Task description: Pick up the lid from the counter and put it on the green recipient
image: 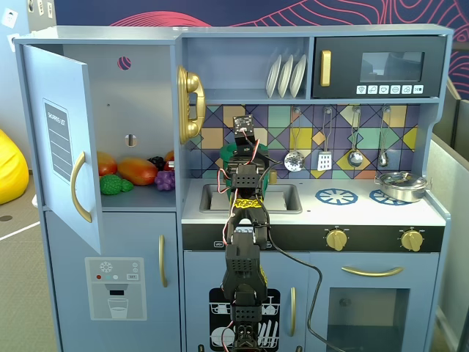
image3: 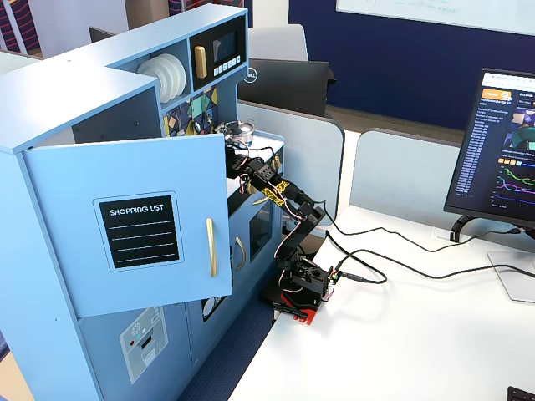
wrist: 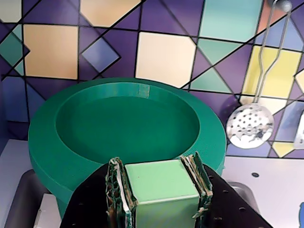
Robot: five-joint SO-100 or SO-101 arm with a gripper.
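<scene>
In the wrist view my gripper [wrist: 157, 165] is shut on the light-green tab handle [wrist: 161, 183] of the lid [wrist: 128, 118], a wide dark-green disc with a sunken middle, held in front of the tiled back wall. A dark-green wall [wrist: 64, 205] shows under the lid's left edge; it looks like the green recipient, mostly hidden. I cannot tell whether the lid rests on it. In a fixed view the arm [image: 245, 220] reaches over the sink and a bit of green [image: 227, 152] shows behind its wrist.
The grey sink [image: 282, 199] lies under the arm. Blue burner rings [image: 335, 196] and a shiny silver pot [image: 401, 185] are to the right. Utensils hang on the wall, a skimmer [wrist: 249, 124] nearest. The cabinet door [image: 62, 139] stands open at left.
</scene>
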